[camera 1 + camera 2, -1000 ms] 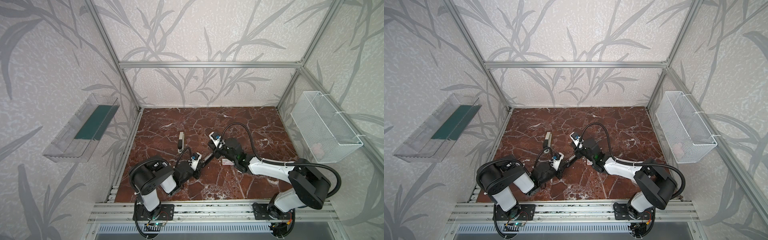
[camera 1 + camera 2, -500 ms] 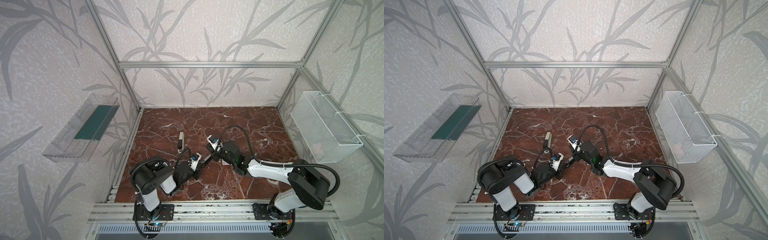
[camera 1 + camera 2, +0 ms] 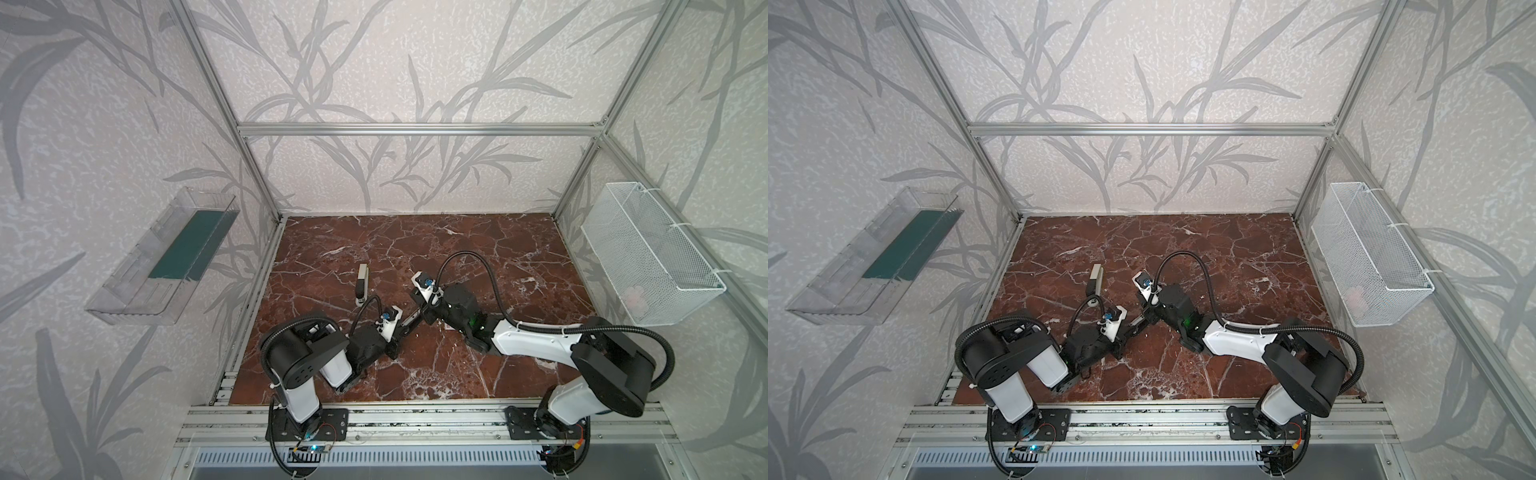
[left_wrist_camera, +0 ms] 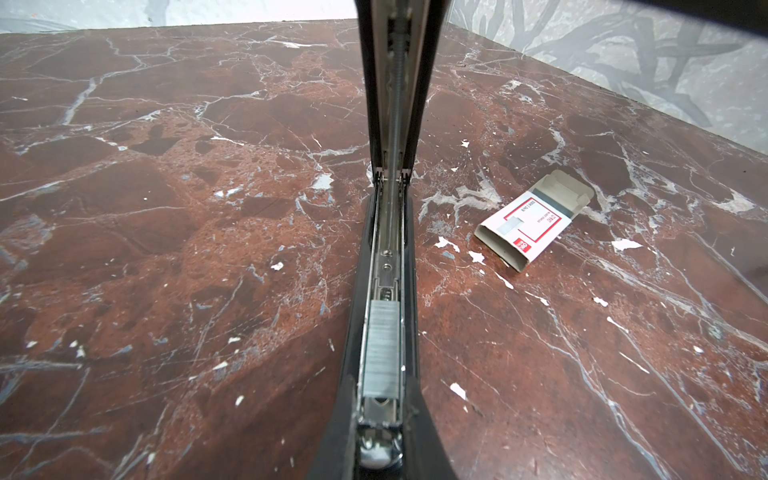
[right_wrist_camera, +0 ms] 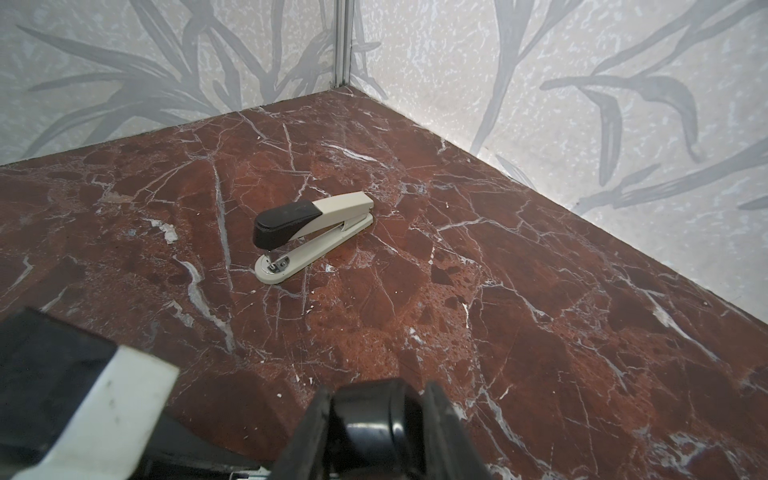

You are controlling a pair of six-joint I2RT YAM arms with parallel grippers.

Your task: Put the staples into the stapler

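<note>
A black stapler (image 3: 412, 322) (image 3: 1138, 323) lies hinged open between my two grippers near the front of the floor. My left gripper (image 4: 380, 451) (image 3: 397, 334) is shut on the near end of its base. The staples (image 4: 381, 345), a grey strip, lie in the open metal channel close to that gripper. The lid (image 4: 397, 83) rises from the hinge at the far end. My right gripper (image 5: 374, 432) (image 3: 427, 312) is shut on the lid's glossy black end. The white staple box with red print (image 4: 534, 224) lies open-ended on the floor beside the stapler.
A beige stapler with a black cap (image 5: 311, 232) (image 3: 362, 284) (image 3: 1096, 280) lies closed on the marble floor (image 3: 478, 249), behind the left arm. A clear shelf (image 3: 166, 257) hangs on the left wall and a white wire basket (image 3: 648, 253) on the right wall.
My right gripper has shifted slightly to the left with the stapler's lid in it. The left arm has stayed where it was.
</note>
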